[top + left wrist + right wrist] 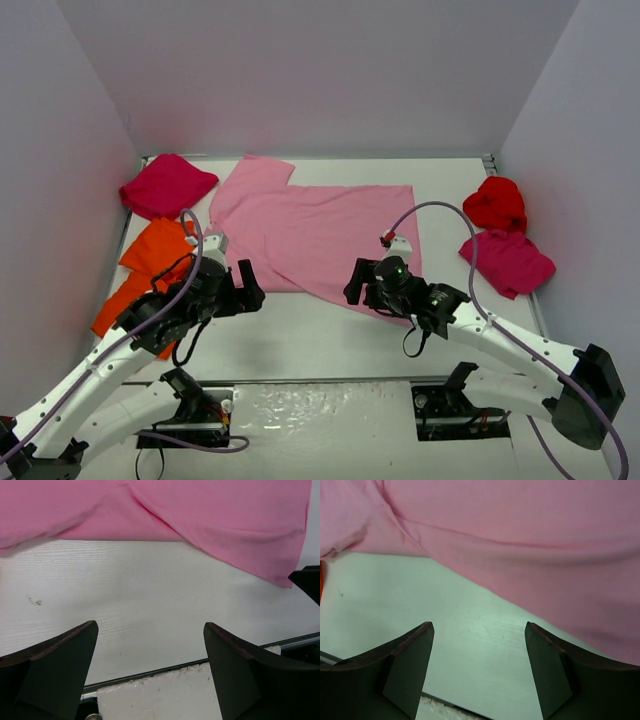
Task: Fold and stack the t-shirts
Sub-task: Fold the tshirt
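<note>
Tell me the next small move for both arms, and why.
Probably ease the left gripper and right gripper forward and down onto the near edge of the pink t-shirt and pinch it. The shirt lies spread flat, unfolded; both grippers hover open by that edge, holding nothing.

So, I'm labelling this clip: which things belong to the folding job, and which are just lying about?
Job: pink t-shirt.
Lying about: orange t-shirt heap, left magenta t-shirt, red t-shirt, right magenta t-shirt.
</note>
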### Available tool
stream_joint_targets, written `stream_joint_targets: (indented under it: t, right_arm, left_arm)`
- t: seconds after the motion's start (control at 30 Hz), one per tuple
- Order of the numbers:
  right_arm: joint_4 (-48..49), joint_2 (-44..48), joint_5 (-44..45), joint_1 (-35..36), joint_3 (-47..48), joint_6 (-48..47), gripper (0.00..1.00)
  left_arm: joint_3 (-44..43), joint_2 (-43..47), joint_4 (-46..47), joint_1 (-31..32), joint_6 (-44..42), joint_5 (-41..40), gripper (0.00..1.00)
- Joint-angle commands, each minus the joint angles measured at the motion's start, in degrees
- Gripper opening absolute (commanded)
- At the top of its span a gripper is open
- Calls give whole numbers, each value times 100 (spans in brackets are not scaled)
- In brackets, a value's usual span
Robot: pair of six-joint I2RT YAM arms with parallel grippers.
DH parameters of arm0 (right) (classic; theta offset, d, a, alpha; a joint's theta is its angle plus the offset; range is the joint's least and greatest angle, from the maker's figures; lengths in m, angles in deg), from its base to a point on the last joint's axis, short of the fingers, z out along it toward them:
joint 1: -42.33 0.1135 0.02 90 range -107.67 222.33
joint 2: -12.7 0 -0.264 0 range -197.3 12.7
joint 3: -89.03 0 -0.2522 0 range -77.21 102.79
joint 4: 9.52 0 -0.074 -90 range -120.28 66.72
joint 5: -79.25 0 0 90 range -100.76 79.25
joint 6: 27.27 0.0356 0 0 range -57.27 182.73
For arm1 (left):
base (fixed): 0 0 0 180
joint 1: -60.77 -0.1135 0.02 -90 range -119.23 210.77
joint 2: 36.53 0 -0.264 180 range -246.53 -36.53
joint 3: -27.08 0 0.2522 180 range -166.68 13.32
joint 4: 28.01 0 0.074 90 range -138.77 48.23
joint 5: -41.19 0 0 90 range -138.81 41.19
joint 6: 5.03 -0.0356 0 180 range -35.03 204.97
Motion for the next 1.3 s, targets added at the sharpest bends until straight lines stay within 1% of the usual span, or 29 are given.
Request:
stream_joint_targets:
  t: [0.0,0.07,0.13,0.2,0.27,0.37,0.53,0.73,0.8,0.87,0.93,1.03,1.1,1.23,1.27]
  right_arm:
    - [-932,967,191,362,-532,1338,71]
    - [-1209,1128,430,539,-674,1738,71]
    - [-1778,1430,1100,956,-859,2169,72]
    - [-2145,1525,1494,1056,-951,2466,72]
    - [-2441,1523,1696,1069,-1015,2651,71]
    - [-2610,1398,1818,1080,-1124,2716,71]
    - [-2601,830,2294,1244,-1047,2933,73]
    - [-2637,-309,3036,1224,-567,3055,73]
    - [-2641,-684,3164,1210,-459,3084,72]
    - [-2654,-888,3264,1191,-377,3155,70]
    - [-2654,-969,3340,1106,-367,3205,66]
    - [-2624,-874,3313,835,-471,3240,59]
    - [-2583,-738,3263,731,-530,3171,61]
    - [-2559,-580,3221,566,-588,3121,71]
    - [-2553,-593,3210,486,-584,3110,72]
  left_arm:
    - [-238,-245,471,38,-127,119,84]
    - [-262,-300,524,39,-141,126,84]
    - [-297,-380,583,40,-149,141,84]
    - [-325,-447,595,38,-164,164,84]
    - [-361,-523,589,38,-183,200,85]
    - [-416,-618,552,47,-220,292,84]
    - [-409,-678,534,38,-273,356,84]
    - [-397,-660,517,46,-253,458,85]
    - [-390,-621,474,47,-250,458,84]
    - [-408,-607,412,38,-255,449,85]
    - [-404,-578,387,42,-259,436,84]
    - [-399,-556,346,39,-262,424,84]
    - [-390,-572,353,38,-262,425,85]
    - [-357,-564,411,46,-238,474,85]
    - [-351,-568,398,42,-228,485,85]
